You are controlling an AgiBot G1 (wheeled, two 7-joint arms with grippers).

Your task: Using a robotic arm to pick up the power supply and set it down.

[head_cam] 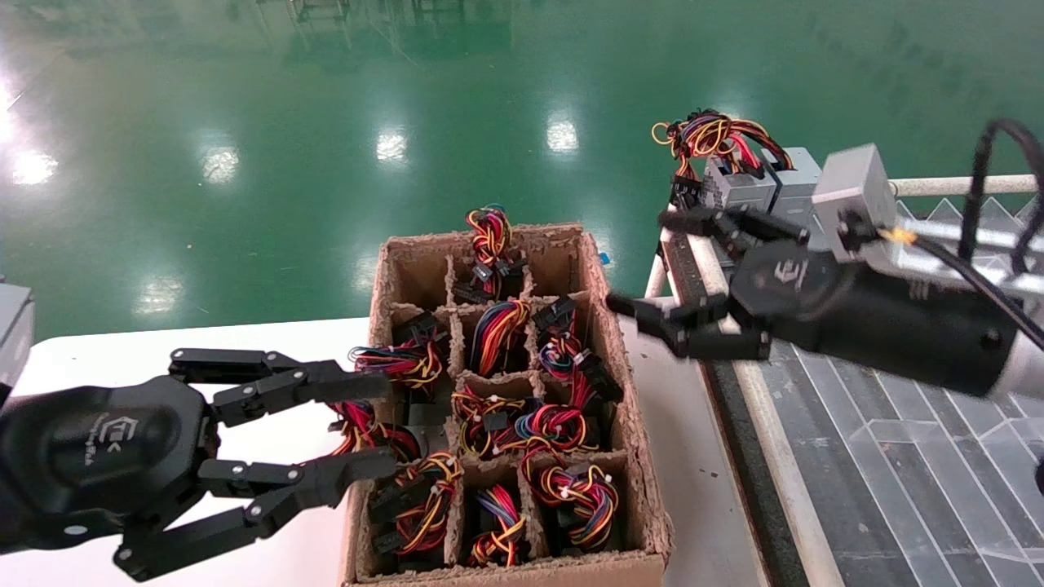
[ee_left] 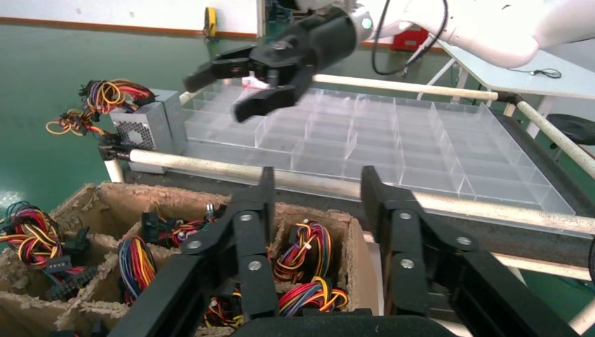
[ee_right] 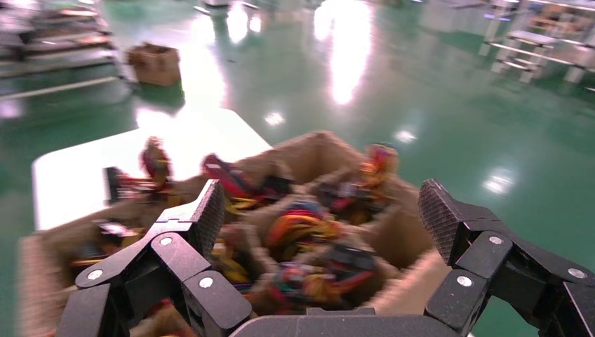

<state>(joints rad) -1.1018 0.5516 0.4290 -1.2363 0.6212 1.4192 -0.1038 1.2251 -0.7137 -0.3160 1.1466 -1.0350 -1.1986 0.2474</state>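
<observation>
The right gripper (head_cam: pixel 665 265) hangs in the air between the cardboard box (head_cam: pixel 603 326) and the clear divided tray (head_cam: pixel 897 456), its jaws spread wide and holding nothing. In the right wrist view it faces the box of wire bundles, so I judge that this is the reach toward a pick, with no grasp made yet.

The left gripper (head_cam: pixel 371 428) sits low at the near left edge of the box, over the white table (head_cam: pixel 122 346), only partly open and empty.

The box is split into cells, most stuffed with red, yellow and black wire bundles (head_cam: pixel 497 326); the bodies of the units inside are mostly hidden by the cardboard walls. 2 grey power supplies (head_cam: pixel 763 183) already rest at the far corner of the tray, wires trailing.

Next, the right gripper needs to descend into 1 cell and close on the metal body, not on loose wires, which could slip or snag on neighbouring bundles.
</observation>
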